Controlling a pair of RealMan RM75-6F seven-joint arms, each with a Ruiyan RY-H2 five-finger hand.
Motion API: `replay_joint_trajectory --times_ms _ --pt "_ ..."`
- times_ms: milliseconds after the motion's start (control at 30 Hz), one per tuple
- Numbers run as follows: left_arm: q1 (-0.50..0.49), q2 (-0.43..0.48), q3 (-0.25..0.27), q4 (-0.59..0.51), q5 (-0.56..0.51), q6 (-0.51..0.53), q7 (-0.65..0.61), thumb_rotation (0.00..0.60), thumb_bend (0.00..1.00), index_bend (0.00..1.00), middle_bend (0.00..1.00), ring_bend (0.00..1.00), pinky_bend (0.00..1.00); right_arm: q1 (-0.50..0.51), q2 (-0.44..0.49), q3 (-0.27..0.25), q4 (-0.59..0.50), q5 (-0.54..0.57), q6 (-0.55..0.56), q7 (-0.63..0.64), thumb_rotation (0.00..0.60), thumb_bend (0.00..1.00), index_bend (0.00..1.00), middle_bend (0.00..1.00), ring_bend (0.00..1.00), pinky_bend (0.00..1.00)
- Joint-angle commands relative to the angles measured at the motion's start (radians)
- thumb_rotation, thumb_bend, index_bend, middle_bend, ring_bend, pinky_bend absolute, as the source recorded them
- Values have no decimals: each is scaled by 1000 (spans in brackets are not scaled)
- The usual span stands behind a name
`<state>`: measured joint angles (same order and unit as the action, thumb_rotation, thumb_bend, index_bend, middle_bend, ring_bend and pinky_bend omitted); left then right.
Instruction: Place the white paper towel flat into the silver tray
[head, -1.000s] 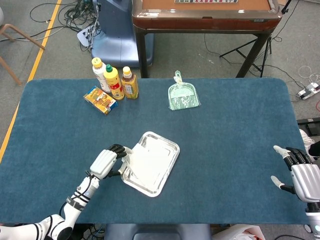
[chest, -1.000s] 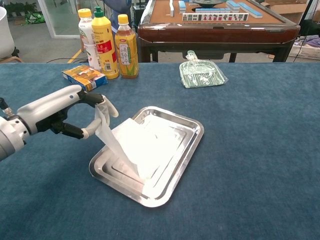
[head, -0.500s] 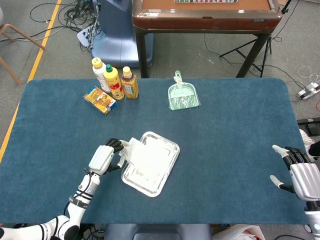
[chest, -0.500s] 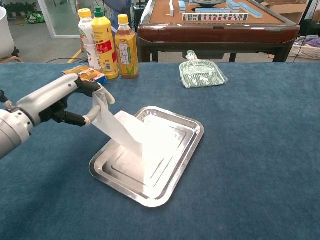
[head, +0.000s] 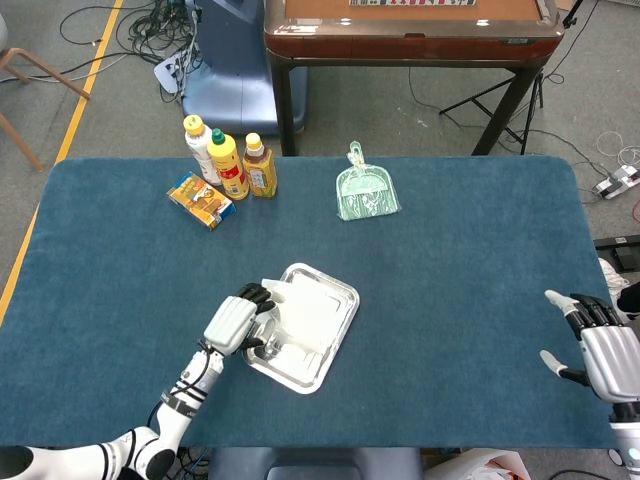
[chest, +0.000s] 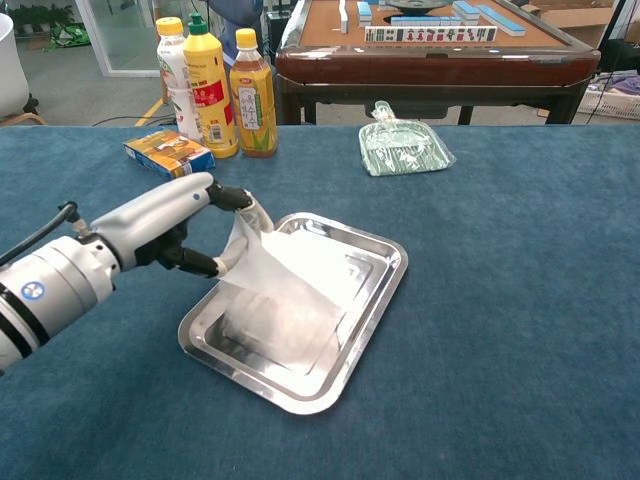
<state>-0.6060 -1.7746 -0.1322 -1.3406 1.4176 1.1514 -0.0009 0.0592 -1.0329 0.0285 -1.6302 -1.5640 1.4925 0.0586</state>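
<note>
The left hand (chest: 190, 225) pinches one edge of the towel (chest: 290, 285), which drapes down into the tray (chest: 385, 290), seemingly not yet flat. Next it needs to lower that edge and let go. The right hand (head: 605, 350) hovers empty, fingers apart.

No legible text on the bottles (chest: 213, 85) or box (chest: 168, 153)
</note>
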Motion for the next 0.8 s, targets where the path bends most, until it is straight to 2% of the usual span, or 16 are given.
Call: replay_joint_trajectory --times_ms 33,367,600,800 --pt "-11 -4 -1 19 5 -9 18 600 504 566 322 210 132 -2 0 0 1 1 2 1 600 202 178 262 162 174" --pt "-9 38 31 -3 -6 -55 65 600 504 519 280 171 112 -6 0 -2 -1 1 6 0 600 203 178 262 162 174" --pt "5 75 47 -31 0 -51 68 600 504 436 258 157 105 -6 1 -1 -7 -1 7 -7 600 203 178 262 162 174" --pt "7 86 52 -34 0 -56 74 600 504 409 250 152 105 -6 3 -1 -14 -3 9 -13 600 202 178 262 162 174"
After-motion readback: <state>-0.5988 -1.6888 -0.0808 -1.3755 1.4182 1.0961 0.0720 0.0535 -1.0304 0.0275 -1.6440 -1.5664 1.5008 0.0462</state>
